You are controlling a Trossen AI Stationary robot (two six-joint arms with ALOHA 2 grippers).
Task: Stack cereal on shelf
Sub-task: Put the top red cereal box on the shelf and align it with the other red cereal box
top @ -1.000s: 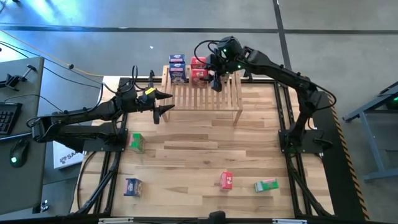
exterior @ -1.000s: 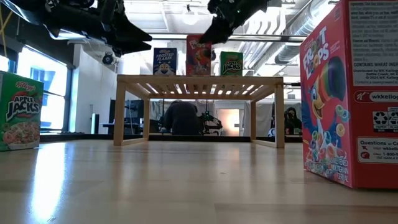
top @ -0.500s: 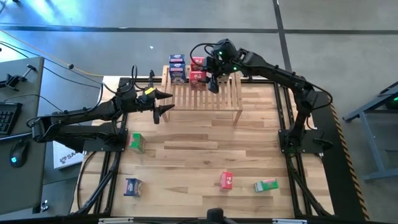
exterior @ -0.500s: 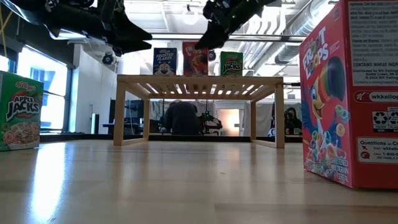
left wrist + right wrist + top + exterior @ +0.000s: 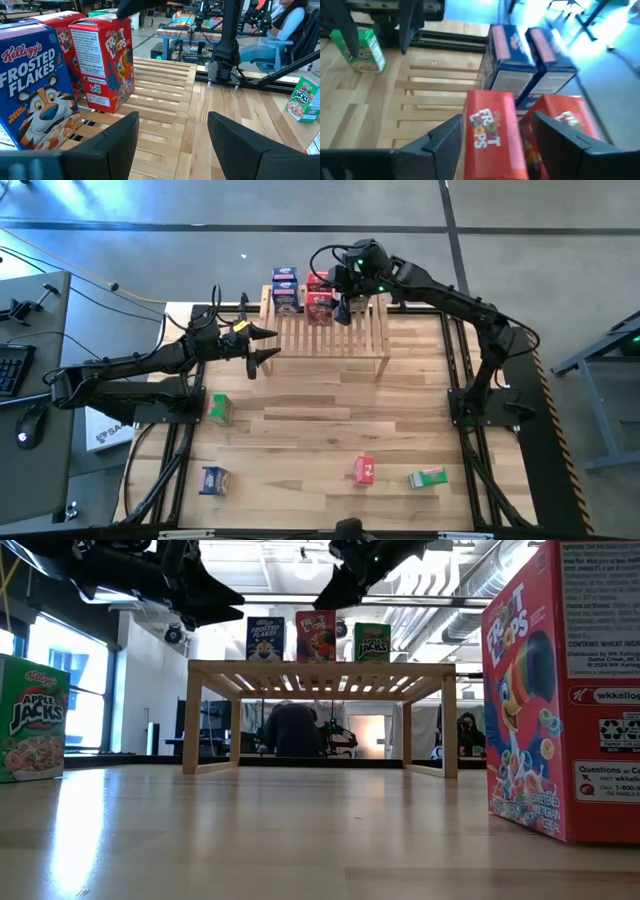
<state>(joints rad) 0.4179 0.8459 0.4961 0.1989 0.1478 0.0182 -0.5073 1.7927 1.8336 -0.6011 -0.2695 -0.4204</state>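
Note:
The wooden shelf [image 5: 335,332] stands at the table's far side. On its far left part cereal boxes stand upright on the slats: blue ones [image 5: 285,290] and red ones [image 5: 319,298], with a green one [image 5: 372,642] farther right. My right gripper [image 5: 495,142] is open above the nearer red box [image 5: 490,132], one finger on either side of its top. That box rests on its bottom on the slats [image 5: 102,62]. My left gripper [image 5: 172,142] hangs open off the shelf's left end [image 5: 262,345], holding nothing.
Loose boxes lie on the table: green [image 5: 220,409] at the left, blue [image 5: 213,480] near the front left, red [image 5: 364,470] and green [image 5: 427,477] near the front right. The shelf's right half has bare slats [image 5: 365,330] beside the green box. People sit beyond the table.
The red box under my right gripper has sunk from a raised, slightly tilted pose and now stands upright on the slats. My right gripper has stayed over it, tipping a little.

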